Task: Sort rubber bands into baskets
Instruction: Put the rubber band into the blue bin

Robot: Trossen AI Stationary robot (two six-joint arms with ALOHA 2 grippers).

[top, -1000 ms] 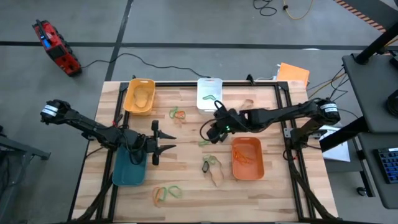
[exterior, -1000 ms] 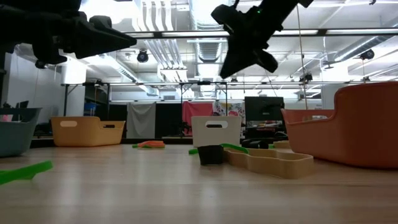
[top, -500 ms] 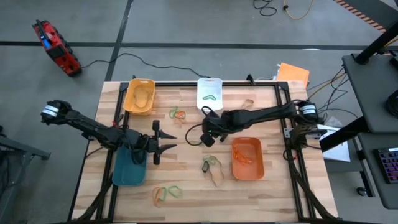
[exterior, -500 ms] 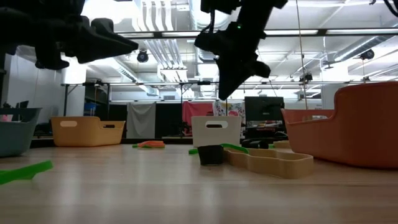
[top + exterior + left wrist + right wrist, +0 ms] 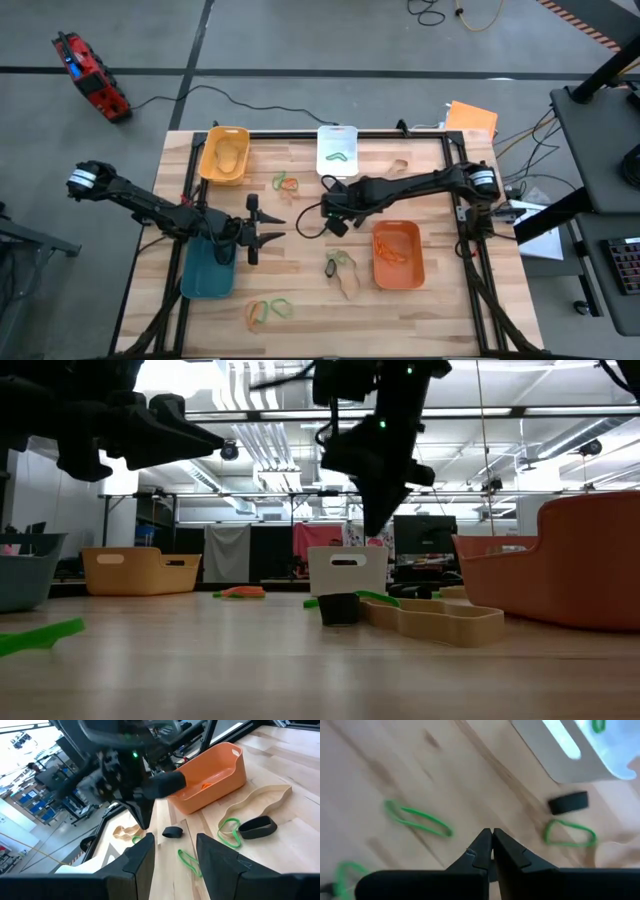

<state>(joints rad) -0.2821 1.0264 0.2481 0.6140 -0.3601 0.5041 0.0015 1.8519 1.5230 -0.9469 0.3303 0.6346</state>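
Observation:
My right gripper (image 5: 334,224) (image 5: 491,833) is shut and empty, pointing down above the middle of the table. Below it lie a green rubber band (image 5: 420,818), a black band (image 5: 568,802) and another green band (image 5: 568,832), flat on the wood. My left gripper (image 5: 279,229) (image 5: 175,841) is open and empty, level above the table beside the teal basket (image 5: 208,268). The yellow basket (image 5: 225,155), the white basket (image 5: 337,150) with a green band in it, and the orange basket (image 5: 398,254) with orange bands stand around.
More bands lie loose: a green and orange pair (image 5: 285,182) near the yellow basket, a group (image 5: 268,309) near the front edge, a tan, green and black group (image 5: 341,268) left of the orange basket, and a tan one (image 5: 398,165) at the back.
My right gripper has gone down toward the wood, its fingers staying shut and pointing down.

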